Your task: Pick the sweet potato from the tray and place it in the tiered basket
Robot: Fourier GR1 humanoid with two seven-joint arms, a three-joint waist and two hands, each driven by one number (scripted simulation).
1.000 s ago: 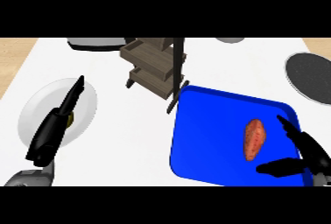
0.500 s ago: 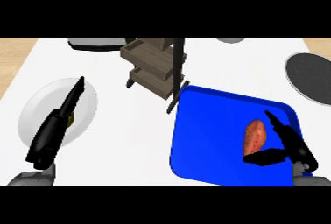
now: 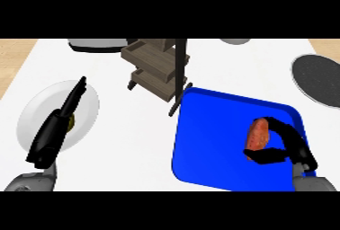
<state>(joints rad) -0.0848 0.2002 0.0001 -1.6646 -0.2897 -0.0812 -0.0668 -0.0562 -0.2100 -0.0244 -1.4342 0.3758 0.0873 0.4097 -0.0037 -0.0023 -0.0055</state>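
Looking down from the head view, the only one: right robot hand (image 3: 282,146) sits over the right side of the blue tray (image 3: 206,134), fingers arched over the top and right of the sweet potato (image 3: 258,134), thumb hooked in below it. Looks curled round the potato, tho whether it's fully closed on it can't be told; potato seems to lie on the tray, not lifted yet as far as I can judge. Left robot hand (image 3: 56,128) is out flat, fingers straight, holding nothing, resting over the white plate (image 3: 36,110) w/ a small yellowish thing (image 3: 69,123) just peeking out beside it. Tiered basket (image 3: 156,67), dark wood w/ a tall post, stands just beyond the tray's top-left corner, up and left of the potato.

Risks, as I judge them:
- potato is long & tapered, grip is round its middle, but it could tip or slide out on the lift
- thumb is low near the tray surface, may drag the tray along
- path to basket goes up-left; post and upper tier are in the way, forearm could knock the basket over
- basket shelves look narrow, potato placed crosswise could roll off onto the table (image 3: 133,148)
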